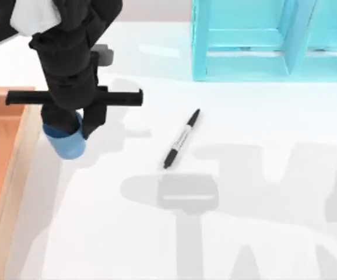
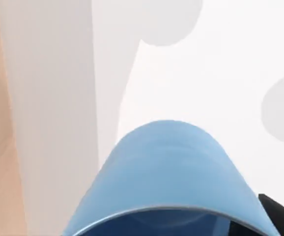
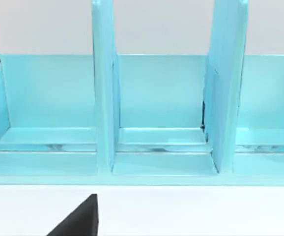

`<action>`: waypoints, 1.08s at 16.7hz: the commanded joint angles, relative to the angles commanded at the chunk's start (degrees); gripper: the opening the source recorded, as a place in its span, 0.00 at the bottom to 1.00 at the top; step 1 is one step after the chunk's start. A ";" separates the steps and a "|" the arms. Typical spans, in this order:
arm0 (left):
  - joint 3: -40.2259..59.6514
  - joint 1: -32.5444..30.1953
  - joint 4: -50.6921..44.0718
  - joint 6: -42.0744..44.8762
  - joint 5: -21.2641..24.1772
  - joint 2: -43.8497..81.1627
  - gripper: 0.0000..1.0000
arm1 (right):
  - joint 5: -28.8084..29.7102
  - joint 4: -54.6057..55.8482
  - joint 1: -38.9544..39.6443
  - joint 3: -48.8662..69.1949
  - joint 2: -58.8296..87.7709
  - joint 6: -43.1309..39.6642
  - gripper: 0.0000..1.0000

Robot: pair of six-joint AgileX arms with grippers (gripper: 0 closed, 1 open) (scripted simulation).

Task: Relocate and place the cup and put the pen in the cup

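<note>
Item one, the cup (image 1: 65,142): small, plain blue, at the left side of the table (image 1: 244,233), its lower part visible beneath the left arm; it appears tilted and raised off the surface, though whether its base touches the table cannot be told from above. The left wrist view shows its rim and outer wall (image 2: 164,167) close under the camera, with white tabletop beyond. Item two, the left gripper (image 1: 72,125): closed around the cup at its upper part, the fingers clasping it from above. Item three, the pen (image 1: 181,140): slim, black with a pale middle band, lying flat near the table's centre, well apart from the cup and to its right. Its long axis runs diagonally, one end toward the turquoise shelf unit (image 1: 273,41) at the far right, the other toward the near left. Item four, a wooden tray edge (image 1: 17,134) just left of the cup. Item five, the right arm: its wrist camera faces the shelf compartments (image 3: 159,98), with a dark finger tip (image 3: 80,219) at the lower border; how its fingers are set cannot be told. Assessment: the cup needs setting upright somewhere the pen can reach it; the pen lies rightward of the loaded left gripper, so the free right arm is probably the better candidate for it.
</note>
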 joint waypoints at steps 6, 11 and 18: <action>-2.49 -4.85 5.08 -4.91 -1.64 3.30 0.00 | 0.00 0.00 0.00 0.00 0.00 0.00 1.00; -5.72 -4.17 8.88 -4.29 -1.51 3.89 0.00 | 0.00 0.00 0.00 0.00 0.00 0.00 1.00; -10.39 -3.61 14.79 -3.64 -1.61 5.03 0.00 | 0.00 0.00 0.00 0.00 0.00 0.00 1.00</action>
